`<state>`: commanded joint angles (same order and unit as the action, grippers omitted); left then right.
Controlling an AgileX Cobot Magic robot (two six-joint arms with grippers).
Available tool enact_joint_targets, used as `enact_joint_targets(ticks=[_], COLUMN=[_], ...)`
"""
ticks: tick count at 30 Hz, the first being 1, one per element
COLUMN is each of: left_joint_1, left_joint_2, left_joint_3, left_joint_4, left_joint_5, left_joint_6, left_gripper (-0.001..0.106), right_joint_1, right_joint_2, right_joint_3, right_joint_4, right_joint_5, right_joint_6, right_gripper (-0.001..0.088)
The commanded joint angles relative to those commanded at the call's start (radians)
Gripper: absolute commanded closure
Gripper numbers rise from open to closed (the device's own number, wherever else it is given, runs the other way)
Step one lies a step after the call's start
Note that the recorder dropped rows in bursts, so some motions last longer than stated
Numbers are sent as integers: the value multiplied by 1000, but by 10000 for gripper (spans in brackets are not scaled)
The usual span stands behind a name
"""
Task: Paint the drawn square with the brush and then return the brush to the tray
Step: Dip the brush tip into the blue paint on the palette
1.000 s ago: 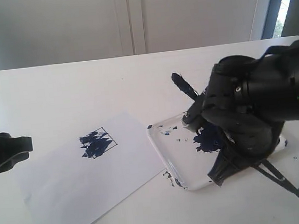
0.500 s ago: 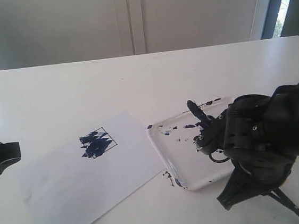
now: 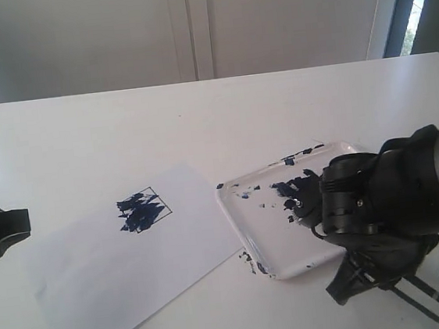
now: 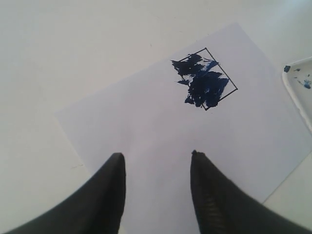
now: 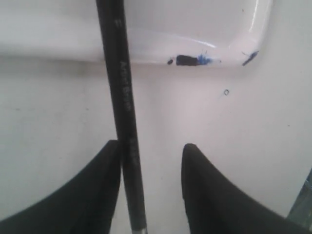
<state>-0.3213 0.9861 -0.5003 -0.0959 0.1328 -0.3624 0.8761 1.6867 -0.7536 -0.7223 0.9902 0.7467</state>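
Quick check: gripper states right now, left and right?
Left gripper: open, holding nothing.
Right gripper: open; the brush lies between the jaws, not clamped.

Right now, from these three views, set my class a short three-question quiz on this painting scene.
1. True or false: the drawn square is filled in right up to its outline all round.
2. How does the right gripper stand around the brush? A: clamped tight on it. B: jaws apart, the handle lying against one finger. C: nowhere near it.
3. What flat thing lies beneath the empty left gripper?

Key: 1 false, white gaps remain inside the outline. 2 B. 3 the paper sheet.
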Motion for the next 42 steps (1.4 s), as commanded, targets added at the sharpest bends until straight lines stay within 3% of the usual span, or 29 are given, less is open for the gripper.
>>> enact_joint_targets(ticks=[5, 25, 29, 35, 41, 42], left_joint_1=[0, 0, 0, 0, 0, 0], left_joint_2=[0, 0, 0, 0, 4, 14], left_joint_3=[0, 0, 0, 0, 0, 0], left_joint_4=[0, 0, 0, 0, 0, 0], left_joint_5=[6, 24, 24, 20, 14, 12], left_joint_6=[0, 0, 2, 3, 3, 3], left_gripper=[574, 574, 574, 574, 574, 574], right_joint_1=[0, 0, 0, 0, 0, 4], right_joint_2=[0, 20, 52, 61, 38, 27], right_joint_3=[0, 47, 47, 45, -54, -96], right_joint_4=[100, 94, 94, 60, -46, -48], right_joint_5=[-68, -46, -58, -45, 173, 212], right_joint_6=[-50, -64, -64, -64, -88, -150], right_gripper=[473, 477, 569, 861, 868, 868])
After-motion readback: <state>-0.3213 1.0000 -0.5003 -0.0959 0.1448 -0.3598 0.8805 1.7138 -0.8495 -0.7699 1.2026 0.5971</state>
